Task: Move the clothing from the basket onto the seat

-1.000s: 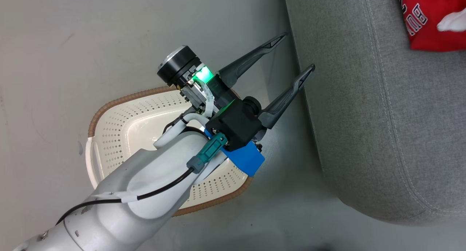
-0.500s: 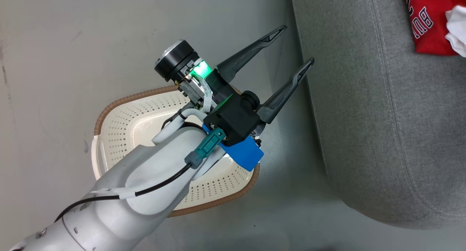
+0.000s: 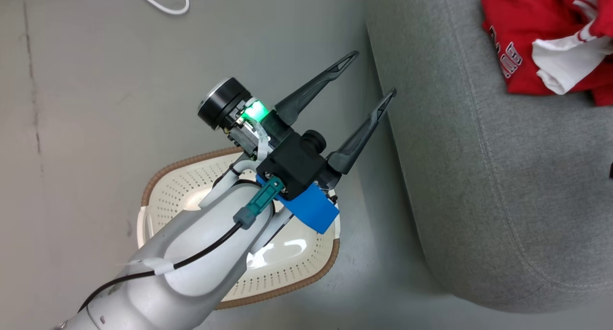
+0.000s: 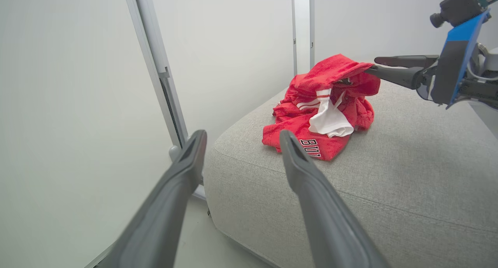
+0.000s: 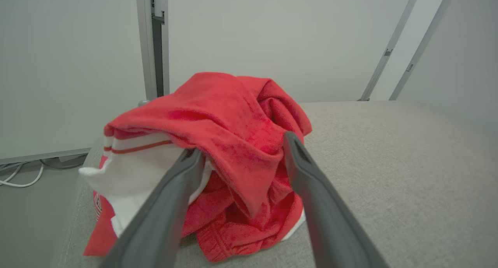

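Red clothing (image 3: 519,30) sits heaped on the grey seat (image 3: 479,176), right gripper (image 5: 242,145) jaws spread wide with cloth draped between them, left gripper (image 3: 375,72) jaws wide, empty, between basket (image 3: 160,188) and seat.

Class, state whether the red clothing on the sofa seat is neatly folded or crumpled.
Crumpled: the red clothing is heaped in loose bunches on the sofa seat, a white panel hanging out.
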You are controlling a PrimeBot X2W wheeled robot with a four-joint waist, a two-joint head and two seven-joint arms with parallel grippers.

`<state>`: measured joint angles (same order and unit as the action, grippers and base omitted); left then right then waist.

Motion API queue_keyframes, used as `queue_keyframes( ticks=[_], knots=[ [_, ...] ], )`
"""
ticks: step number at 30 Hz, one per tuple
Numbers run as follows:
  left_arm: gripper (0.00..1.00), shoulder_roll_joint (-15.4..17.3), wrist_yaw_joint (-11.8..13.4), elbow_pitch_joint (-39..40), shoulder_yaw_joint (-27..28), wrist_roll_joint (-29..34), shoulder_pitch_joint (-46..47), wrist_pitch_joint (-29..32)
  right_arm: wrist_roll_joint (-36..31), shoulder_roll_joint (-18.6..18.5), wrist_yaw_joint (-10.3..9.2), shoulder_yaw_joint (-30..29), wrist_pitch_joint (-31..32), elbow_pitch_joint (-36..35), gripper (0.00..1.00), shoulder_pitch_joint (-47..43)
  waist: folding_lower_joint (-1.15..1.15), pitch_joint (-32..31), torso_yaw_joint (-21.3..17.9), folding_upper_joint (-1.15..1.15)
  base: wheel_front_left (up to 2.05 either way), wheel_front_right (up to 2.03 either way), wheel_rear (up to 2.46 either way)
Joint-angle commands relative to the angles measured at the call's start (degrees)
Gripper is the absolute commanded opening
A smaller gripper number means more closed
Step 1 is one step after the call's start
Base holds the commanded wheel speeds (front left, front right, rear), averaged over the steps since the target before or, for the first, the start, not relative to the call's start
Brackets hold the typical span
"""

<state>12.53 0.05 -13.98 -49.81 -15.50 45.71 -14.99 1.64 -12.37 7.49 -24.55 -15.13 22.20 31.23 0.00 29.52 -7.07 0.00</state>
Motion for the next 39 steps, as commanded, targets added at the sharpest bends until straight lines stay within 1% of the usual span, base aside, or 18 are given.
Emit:
queue_keyframes(
  ticks=[1, 6, 11, 18, 19, 24, 30, 35, 39],
  knots=[
    [1.00, 0.4, 0.5, 0.2, 0.6, -0.2, -1.0, -0.3, -0.3, 0.7, 0.01, 0.3, 0.0, -1.2, 1.00, -2.0, 0.00, -1.4, -0.7, 0.00, 0.00, 0.00, 0.00],
    [1.00, 0.8, 1.2, 0.5, 2.8, -1.0, -4.5, -0.3, 0.5, 2.8, 0.01, 2.6, 0.0, -6.1, 1.00, -8.5, 0.00, -5.0, -0.4, 0.00, 0.00, 0.00, 0.00],
    [1.00, 1.6, 2.4, 0.6, 5.9, -1.8, -8.8, -0.3, 1.2, 4.2, 0.01, 6.9, 0.0, -10.8, 1.00, -13.0, 0.00, -8.6, 0.8, 0.00, 0.00, 0.00, 0.00],
    [1.00, 2.7, 4.0, 1.4, 12.1, -2.7, -15.0, -0.3, 1.8, 5.8, 0.01, 13.6, 0.0, -15.6, 1.00, -15.8, 0.00, -13.1, 3.9, 0.00, 0.00, 0.00, 0.00],
    [1.00, 2.7, 4.5, 1.8, 14.0, -2.8, -16.6, -0.3, 1.5, 5.4, 0.01, 16.1, 0.0, -16.3, 1.00, -16.0, 0.00, -14.1, 4.9, 0.00, 0.00, 0.00, 0.00],
    [1.00, 2.9, 5.1, 2.7, 19.1, -2.9, -20.2, -0.3, 1.2, 5.7, 0.01, 19.7, 0.0, -17.8, 1.00, -16.3, 0.00, -16.2, 7.4, 0.00, 0.00, 0.00, 0.00],
    [1.00, 2.9, 5.5, 3.2, 25.0, -2.4, -25.2, -0.2, 0.6, 6.4, 0.01, 21.0, 0.0, -19.2, 1.00, -17.9, 0.00, -18.9, 9.7, 0.00, 0.00, 0.00, 0.00],
    [1.00, 2.3, 5.7, 3.4, 29.2, -1.9, -30.1, -0.2, 0.2, 7.5, 0.01, 20.5, 0.0, -20.4, 1.00, -21.5, 0.00, -21.5, 10.7, 0.00, 0.00, 0.00, 0.00],
    [1.00, 1.8, 5.5, 3.6, 31.4, -1.5, -32.8, -0.2, 0.2, 8.1, 0.01, 19.9, 0.0, -21.0, 1.00, -24.1, 0.00, -22.9, 11.1, 0.00, 0.00, 0.00, 0.00]
  ],
)
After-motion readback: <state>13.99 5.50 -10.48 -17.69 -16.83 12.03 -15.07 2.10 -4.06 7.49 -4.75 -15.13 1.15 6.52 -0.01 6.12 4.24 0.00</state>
